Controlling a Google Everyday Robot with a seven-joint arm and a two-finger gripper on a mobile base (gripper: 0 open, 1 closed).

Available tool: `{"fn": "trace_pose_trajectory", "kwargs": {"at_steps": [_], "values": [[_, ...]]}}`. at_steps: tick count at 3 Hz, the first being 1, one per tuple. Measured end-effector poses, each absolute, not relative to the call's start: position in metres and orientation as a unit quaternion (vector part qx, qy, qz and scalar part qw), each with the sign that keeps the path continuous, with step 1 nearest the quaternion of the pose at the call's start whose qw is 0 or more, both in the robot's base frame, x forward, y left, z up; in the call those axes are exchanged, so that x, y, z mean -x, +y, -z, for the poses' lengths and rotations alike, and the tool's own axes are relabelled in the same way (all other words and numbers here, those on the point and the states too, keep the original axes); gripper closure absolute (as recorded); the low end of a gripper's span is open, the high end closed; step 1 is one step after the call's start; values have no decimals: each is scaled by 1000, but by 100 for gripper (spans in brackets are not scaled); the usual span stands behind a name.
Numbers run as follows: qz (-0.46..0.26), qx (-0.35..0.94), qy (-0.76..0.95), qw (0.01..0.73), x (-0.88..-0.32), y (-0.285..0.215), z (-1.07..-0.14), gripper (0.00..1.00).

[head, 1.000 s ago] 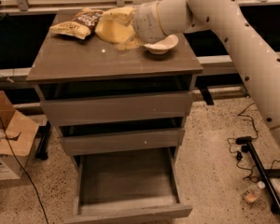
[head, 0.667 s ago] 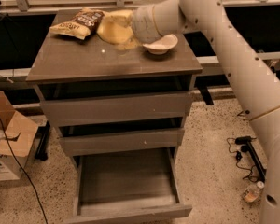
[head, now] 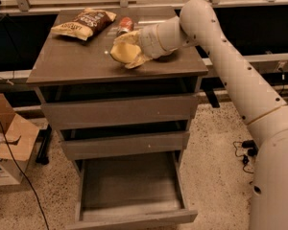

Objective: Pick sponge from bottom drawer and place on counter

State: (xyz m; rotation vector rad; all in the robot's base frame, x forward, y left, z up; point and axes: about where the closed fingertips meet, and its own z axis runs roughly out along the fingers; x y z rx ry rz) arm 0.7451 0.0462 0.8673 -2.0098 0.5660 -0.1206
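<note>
My gripper [head: 121,53] is at the end of the white arm, low over the middle of the counter [head: 72,61]. It is opening around the pale-yellow sponge [head: 117,54], which is at or just above the counter surface. The bottom drawer [head: 134,218] is pulled open below the two shallower drawers, and its inside looks empty.
A yellow-and-brown chip bag [head: 84,23] lies at the counter's back left, and a red can [head: 126,25] lies beside it, just behind the gripper. A cardboard box [head: 9,147] stands on the floor at left. Cables [head: 245,150] lie on the floor at right.
The gripper with the sponge has come down and forward from the back of the counter toward its middle. The white bowl near it earlier is now hidden.
</note>
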Motion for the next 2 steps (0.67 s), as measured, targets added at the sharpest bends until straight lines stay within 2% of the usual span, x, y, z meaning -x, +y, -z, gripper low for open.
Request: {"fn": "trace_pose_trajectory", "kwargs": {"at_steps": [1, 2], "values": [[31, 820, 269, 504, -756, 44, -844, 1], [31, 820, 269, 504, -756, 44, -844, 0]]}}
